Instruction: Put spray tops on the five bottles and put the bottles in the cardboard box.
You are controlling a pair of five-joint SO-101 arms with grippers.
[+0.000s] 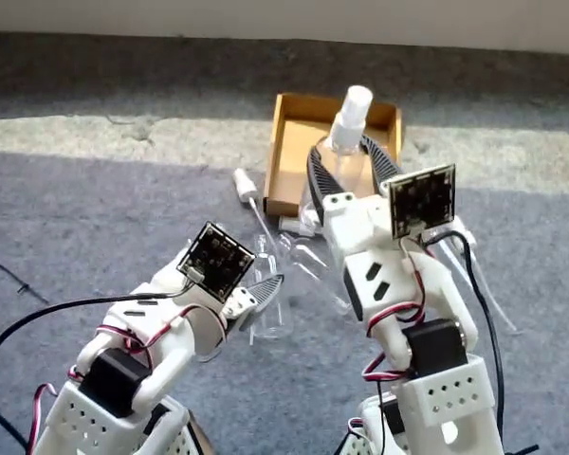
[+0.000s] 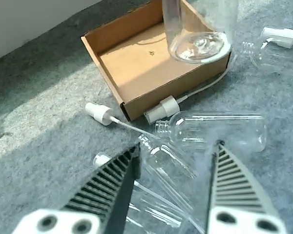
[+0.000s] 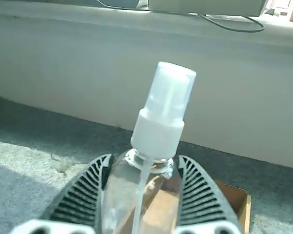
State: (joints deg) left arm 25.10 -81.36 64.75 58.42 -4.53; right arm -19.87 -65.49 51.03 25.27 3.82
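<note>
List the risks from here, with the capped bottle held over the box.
1. The right hand holds the capped bottle upright near the low front wall of the cardboard box. Released there, it may catch the wall or topple out.
2. The open left hand hangs over uncapped bottles lying close together, beside a loose spray top with a long tube. Closing could snag the tube or roll a bottle away.

five spray tops [image 2: 100, 113], at least four bottles [image 2: 215, 131], one cardboard box [image 2: 136, 63]
</note>
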